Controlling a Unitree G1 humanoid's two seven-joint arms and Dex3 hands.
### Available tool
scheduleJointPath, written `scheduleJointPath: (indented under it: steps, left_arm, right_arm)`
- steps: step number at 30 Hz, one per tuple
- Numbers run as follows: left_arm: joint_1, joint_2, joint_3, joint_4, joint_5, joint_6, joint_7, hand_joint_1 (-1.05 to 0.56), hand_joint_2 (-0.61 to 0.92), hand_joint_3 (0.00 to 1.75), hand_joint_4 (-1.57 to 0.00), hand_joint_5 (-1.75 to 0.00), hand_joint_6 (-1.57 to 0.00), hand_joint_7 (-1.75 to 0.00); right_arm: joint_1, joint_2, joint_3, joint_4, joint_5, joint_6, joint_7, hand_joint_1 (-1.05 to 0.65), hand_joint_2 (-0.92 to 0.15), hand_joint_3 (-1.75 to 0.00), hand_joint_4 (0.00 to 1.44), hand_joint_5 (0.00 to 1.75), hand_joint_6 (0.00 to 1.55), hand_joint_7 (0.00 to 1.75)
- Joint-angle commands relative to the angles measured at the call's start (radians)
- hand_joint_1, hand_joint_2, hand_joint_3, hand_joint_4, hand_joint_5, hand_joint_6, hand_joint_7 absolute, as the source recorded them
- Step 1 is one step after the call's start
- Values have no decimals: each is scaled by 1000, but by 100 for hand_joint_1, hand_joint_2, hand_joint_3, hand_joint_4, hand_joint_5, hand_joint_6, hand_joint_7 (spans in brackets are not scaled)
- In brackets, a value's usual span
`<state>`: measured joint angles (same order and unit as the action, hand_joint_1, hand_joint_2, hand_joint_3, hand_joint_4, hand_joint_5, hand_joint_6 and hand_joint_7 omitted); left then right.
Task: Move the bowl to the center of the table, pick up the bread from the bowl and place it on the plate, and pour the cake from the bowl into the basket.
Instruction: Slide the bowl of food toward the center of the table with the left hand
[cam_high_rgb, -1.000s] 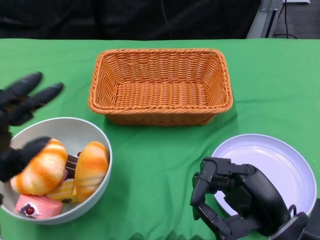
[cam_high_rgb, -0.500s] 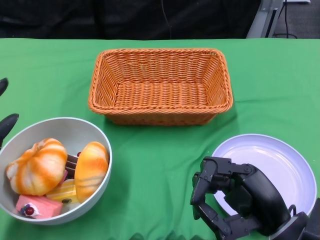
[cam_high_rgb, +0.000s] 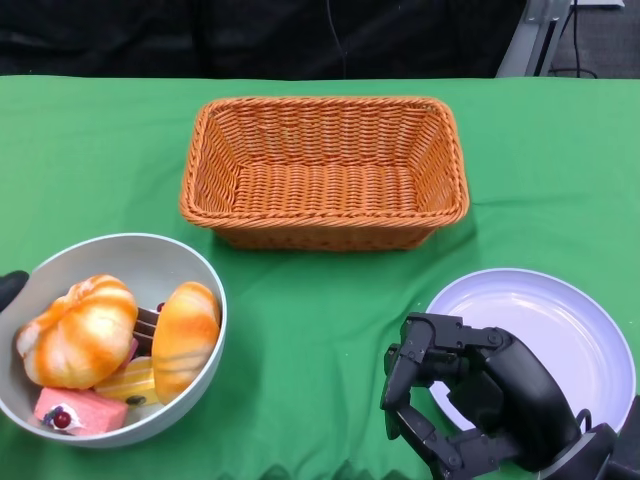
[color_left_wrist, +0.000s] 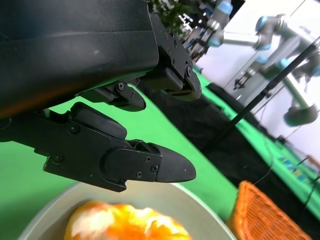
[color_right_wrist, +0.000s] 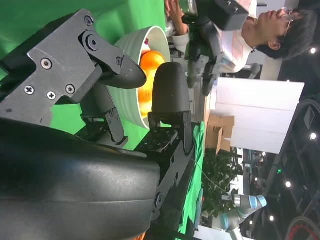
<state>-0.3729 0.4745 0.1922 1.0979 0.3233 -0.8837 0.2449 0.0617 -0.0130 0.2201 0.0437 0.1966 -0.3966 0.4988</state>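
The grey bowl (cam_high_rgb: 130, 258) stands at the front left of the green table, holding a round striped bread (cam_high_rgb: 80, 332), an oval bread (cam_high_rgb: 183, 338), a pink cake (cam_high_rgb: 75, 410) and a yellow cake (cam_high_rgb: 130, 380). Only a tip of my left hand (cam_high_rgb: 10, 290) shows, just left of the bowl. In the left wrist view its fingers (color_left_wrist: 125, 162) are spread over the bowl rim (color_left_wrist: 200, 205) and the bread (color_left_wrist: 125, 225), holding nothing. My right hand (cam_high_rgb: 470, 405) hangs empty beside the white plate (cam_high_rgb: 560, 320), fingers bent and nearly closed. The orange basket (cam_high_rgb: 325, 235) is empty.
Green cloth lies bare between bowl, basket and plate. In the right wrist view the bowl (color_right_wrist: 132, 45) is seen past my right hand (color_right_wrist: 125, 75), and a person (color_right_wrist: 240, 30) sits beyond the table. The basket's corner (color_left_wrist: 265, 220) shows in the left wrist view.
My left hand let go of the round bread and drew back to the left, almost out of the head view. The bread settled in the bowl. The right hand has not moved.
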Motion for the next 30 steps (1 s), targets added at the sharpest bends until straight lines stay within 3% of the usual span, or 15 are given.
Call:
scheduleJointPath:
  steps: [1,14,23,30]
  left_arm:
    - [-16,41,-36,33,9,11,23,-70,92,30,-53,0,-50,0]
    - [-25,-14,-114,83,-53,43,-54,-68,92,29,-54,0,-47,0]
    - [-20,-119,-34,77,-255,59,-220,-63,92,28,-52,0,-44,0]
    - [2,-177,-27,20,-300,95,-212,-66,92,32,-49,0,-42,0]
  right_arm:
    - [-3,-3,-7,5,4,-2,-3,-7,-41,-122,77,169,73,137]
    - [-10,5,-6,16,9,-8,-3,-5,-41,-123,76,169,72,136]
    - [-13,5,-7,21,4,-12,-5,-6,-42,-121,76,169,73,135]
    - [-13,6,-5,22,1,-13,-7,-7,-40,-124,76,169,73,136]
